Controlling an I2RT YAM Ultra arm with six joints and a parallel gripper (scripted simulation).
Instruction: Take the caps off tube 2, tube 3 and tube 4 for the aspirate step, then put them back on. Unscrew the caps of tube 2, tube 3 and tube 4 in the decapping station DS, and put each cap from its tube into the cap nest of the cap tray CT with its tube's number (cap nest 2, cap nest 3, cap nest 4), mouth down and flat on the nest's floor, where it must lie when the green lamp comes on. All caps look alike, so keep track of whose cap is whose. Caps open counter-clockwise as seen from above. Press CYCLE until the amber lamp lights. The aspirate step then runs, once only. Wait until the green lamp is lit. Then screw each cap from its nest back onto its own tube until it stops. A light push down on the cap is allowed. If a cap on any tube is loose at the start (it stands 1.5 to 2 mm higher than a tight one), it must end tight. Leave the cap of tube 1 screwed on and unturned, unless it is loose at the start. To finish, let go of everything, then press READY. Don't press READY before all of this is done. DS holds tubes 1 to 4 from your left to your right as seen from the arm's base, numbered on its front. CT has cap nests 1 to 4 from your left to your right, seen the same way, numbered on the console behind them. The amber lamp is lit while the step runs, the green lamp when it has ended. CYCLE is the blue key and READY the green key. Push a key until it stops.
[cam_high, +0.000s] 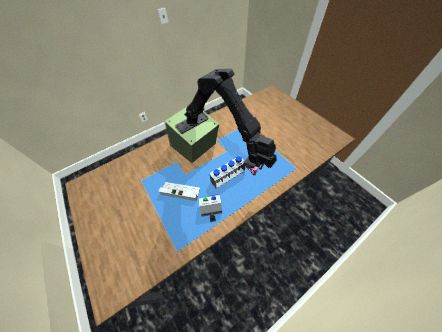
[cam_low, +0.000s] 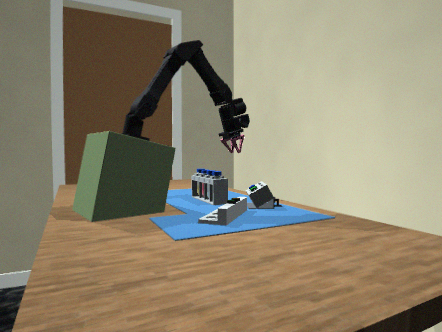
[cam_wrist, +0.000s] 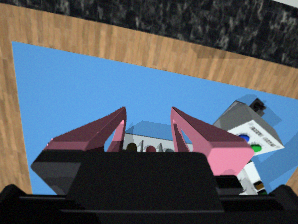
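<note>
The decapping station DS (cam_high: 226, 176) (cam_low: 210, 189) stands on the blue mat (cam_high: 170, 220) (cam_low: 295, 216) (cam_wrist: 75, 85) with all its tubes wearing blue caps (cam_high: 224, 168) (cam_low: 208, 172). The cap tray CT (cam_high: 179, 190) (cam_low: 225, 211) lies beside it, and its nests look empty. The key box (cam_high: 210, 204) (cam_low: 260, 194) (cam_wrist: 247, 127) carries the blue key (cam_wrist: 244, 138) and the green key (cam_wrist: 256, 147). My gripper (cam_high: 253, 170) (cam_low: 233, 145) (cam_wrist: 148, 111) is open and empty. It hangs well above the mat by the station's end, at the right in the top view. The station's foot shows between the fingers in the wrist view.
The arm stands on a green block (cam_high: 192, 135) (cam_low: 120, 175) at the back of the wooden table (cam_high: 115, 240) (cam_low: 250, 280). A dark floor surrounds the table, and a brown door stands behind it.
</note>
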